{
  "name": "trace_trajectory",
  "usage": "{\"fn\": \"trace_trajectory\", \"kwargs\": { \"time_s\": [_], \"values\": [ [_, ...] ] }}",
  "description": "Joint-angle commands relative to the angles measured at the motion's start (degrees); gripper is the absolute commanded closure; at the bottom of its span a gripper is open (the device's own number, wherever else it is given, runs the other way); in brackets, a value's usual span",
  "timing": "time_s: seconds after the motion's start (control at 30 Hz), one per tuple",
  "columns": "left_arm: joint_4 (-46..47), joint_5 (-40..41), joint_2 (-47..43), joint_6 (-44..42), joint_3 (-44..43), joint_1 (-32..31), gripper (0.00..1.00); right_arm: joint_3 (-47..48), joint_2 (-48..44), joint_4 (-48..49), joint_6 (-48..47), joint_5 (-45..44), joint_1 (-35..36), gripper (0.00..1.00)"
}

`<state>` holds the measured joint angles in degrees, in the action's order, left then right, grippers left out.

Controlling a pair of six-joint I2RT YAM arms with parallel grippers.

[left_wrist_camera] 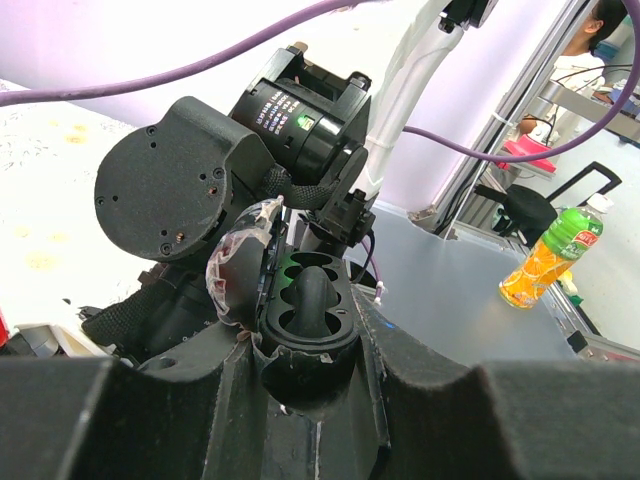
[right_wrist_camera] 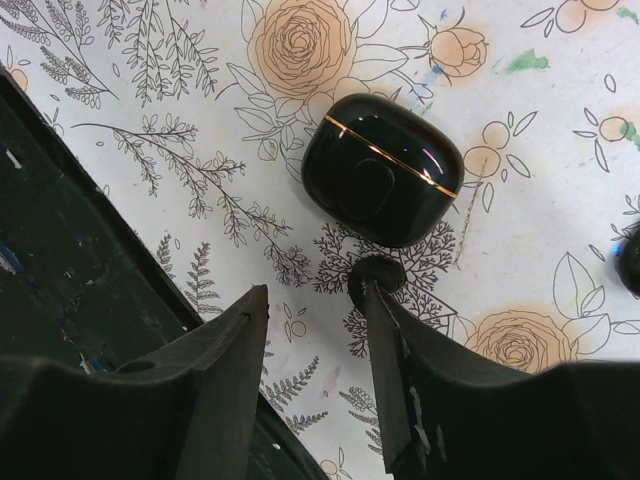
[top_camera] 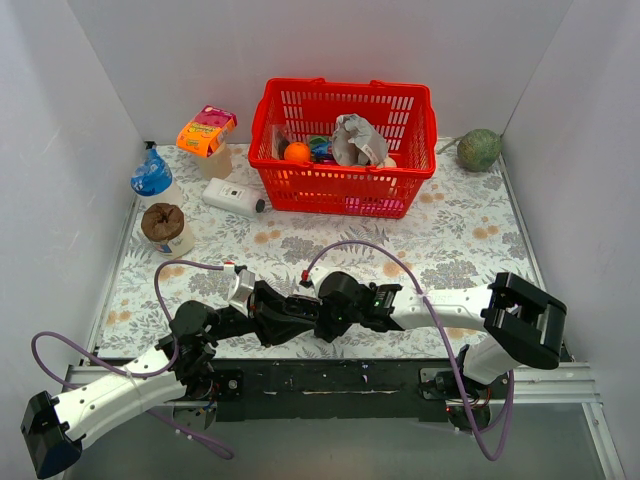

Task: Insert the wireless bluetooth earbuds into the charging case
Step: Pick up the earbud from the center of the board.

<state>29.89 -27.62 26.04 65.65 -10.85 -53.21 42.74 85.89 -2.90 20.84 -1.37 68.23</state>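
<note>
Charging case (left_wrist_camera: 305,310) sits clamped between the fingertips of the left gripper (left_wrist_camera: 305,365), whose jaws are closed onto its lower shell. This charging case is open, with its lid (left_wrist_camera: 238,275) swung to 9 o'clock and its moulded wells facing the left wrist camera. Whether a well holds anything cannot be told, since it is black on black. Behind it, at 12 o'clock, is the black wrist of the right arm (left_wrist_camera: 300,115). The right gripper (right_wrist_camera: 315,292) hangs over the floral desk (right_wrist_camera: 540,110) with its fingers moderately apart and nothing between them. A small black rounded bit, seemingly one of the earbuds (right_wrist_camera: 375,270), lies at the tip of the finger at 3 o'clock of that gap; whether it touches the finger or is just beside it cannot be told. At 12 to 1 o'clock from the gap a second case (right_wrist_camera: 383,168), glossy black and closed with a thin gold seam, lies on the desk just beside that bit. Another black shape (right_wrist_camera: 630,258) is cut off by the frame edge at 3 o'clock. In the top view both grippers meet near the desk's 6 o'clock edge, and a red basket (top_camera: 345,190) stands at 12 o'clock.
</note>
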Motion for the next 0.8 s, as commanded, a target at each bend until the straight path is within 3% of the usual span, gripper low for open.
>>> {"fn": "trace_trajectory", "kwargs": {
  "time_s": [0.0, 0.23, 0.5, 0.77],
  "values": [
    [-0.45, -0.07, -0.47, -0.17, -0.40, -0.14, 1.00, 1.29, 1.83, -2.11, 0.16, -2.67, -0.11, 0.49],
    [-0.09, -0.25, -0.03, -0.17, -0.40, -0.14, 1.00, 1.20, 2.27, -3.69, 0.43, -4.87, -0.11, 0.51],
    [-0.01, -0.07, -0.20, -0.17, -0.14, -0.14, 1.00, 0.68, 1.83, -4.05, 0.69, -6.10, -0.29, 0.46],
    [-0.18, -0.07, -0.20, 0.09, -0.22, -0.14, 1.00, 0.41, 1.74, -4.14, 1.04, -7.24, -0.29, 0.51]
  ]
}}
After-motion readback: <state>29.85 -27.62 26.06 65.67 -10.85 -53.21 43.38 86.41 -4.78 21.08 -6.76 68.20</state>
